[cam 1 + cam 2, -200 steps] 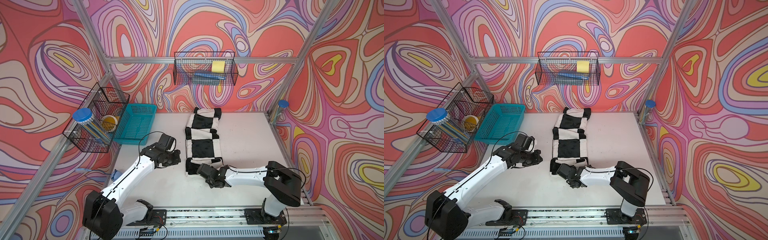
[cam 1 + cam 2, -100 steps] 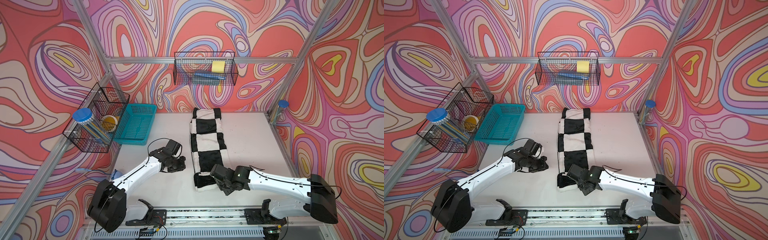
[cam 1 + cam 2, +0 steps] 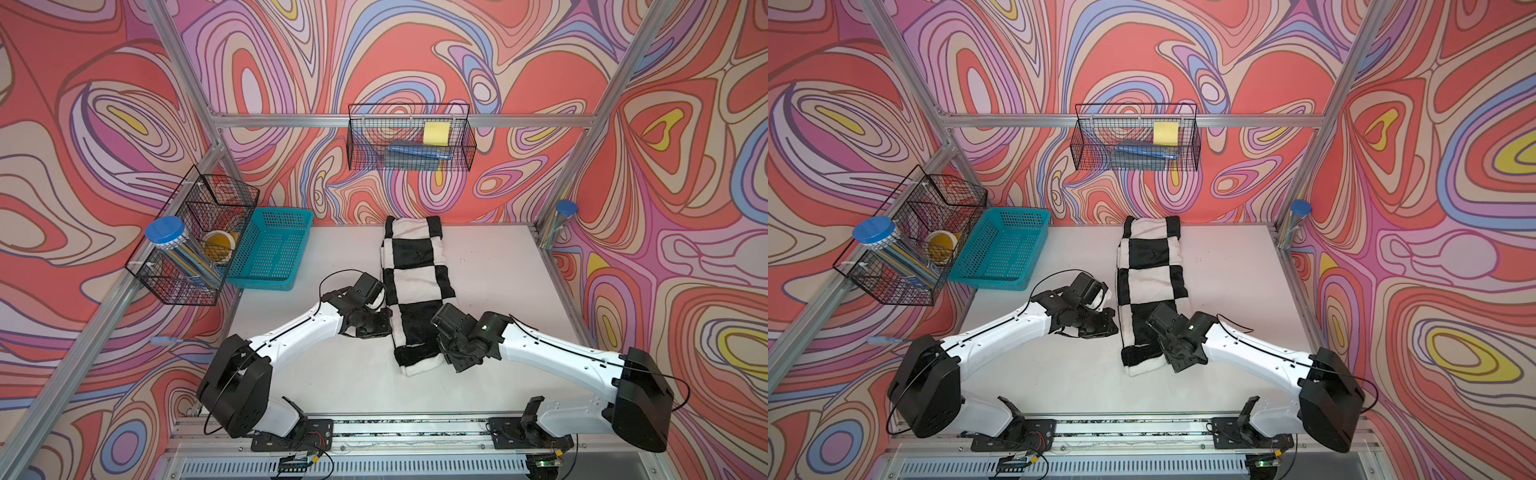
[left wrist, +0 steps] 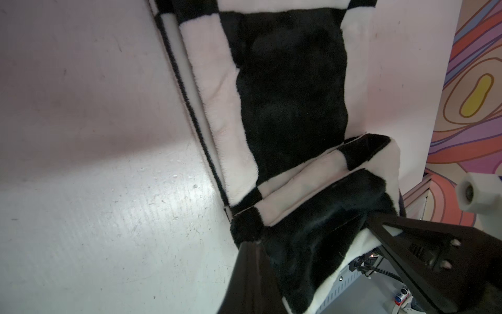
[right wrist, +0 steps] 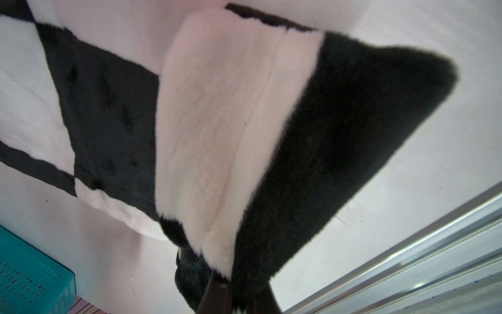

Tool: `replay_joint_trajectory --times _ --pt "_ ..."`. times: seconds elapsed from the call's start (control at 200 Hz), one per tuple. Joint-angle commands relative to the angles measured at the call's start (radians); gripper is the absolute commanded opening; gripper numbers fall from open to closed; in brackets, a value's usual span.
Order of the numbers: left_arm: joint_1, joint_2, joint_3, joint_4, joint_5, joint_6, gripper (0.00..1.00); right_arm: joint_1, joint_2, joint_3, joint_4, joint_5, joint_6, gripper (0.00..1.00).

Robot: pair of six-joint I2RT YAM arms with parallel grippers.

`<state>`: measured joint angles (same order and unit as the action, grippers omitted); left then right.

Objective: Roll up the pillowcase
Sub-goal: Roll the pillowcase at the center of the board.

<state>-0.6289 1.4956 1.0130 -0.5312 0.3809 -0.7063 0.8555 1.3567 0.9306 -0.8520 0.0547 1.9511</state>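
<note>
In a top view, the checkerboard pillowcase [image 3: 415, 266] is lying as a long folded strip down the centre of the desk [image 3: 507, 299], with bare desk running along both long edges. Only the wrist views are showing the grip. The left end effector [image 4: 312, 244] is shut on nothing just over the strip's left edge. The right end effector [image 5: 217, 295] is pinching the lifted near corner.

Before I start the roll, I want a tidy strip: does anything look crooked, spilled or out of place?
Nothing is spilled or damaged. The pillowcase lies on the table as a long folded strip with slightly wavy edges. Only its near end is lifted and creased, pinched by the right gripper.
</note>
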Motion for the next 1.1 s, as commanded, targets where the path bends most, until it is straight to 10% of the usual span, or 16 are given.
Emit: replay_joint_trajectory --times 0.0,0.626,0.866,1.096 --pt "0.0 0.07 0.054 0.007 0.044 0.009 0.0 -0.044 0.039 0.027 0.046 -0.059 -0.091 0.14" --pt "-0.018 -0.06 0.13 -0.113 0.111 0.144 0.0 -0.274 0.392 0.269 0.246 -0.207 -0.404 0.38" --pt "-0.05 0.085 0.203 -0.055 0.158 0.122 0.0 -0.308 0.49 0.249 0.366 -0.202 -0.413 0.37" --pt "-0.049 0.255 0.227 0.002 -0.031 0.081 0.0 -0.322 0.494 0.233 0.414 -0.213 -0.409 0.37"
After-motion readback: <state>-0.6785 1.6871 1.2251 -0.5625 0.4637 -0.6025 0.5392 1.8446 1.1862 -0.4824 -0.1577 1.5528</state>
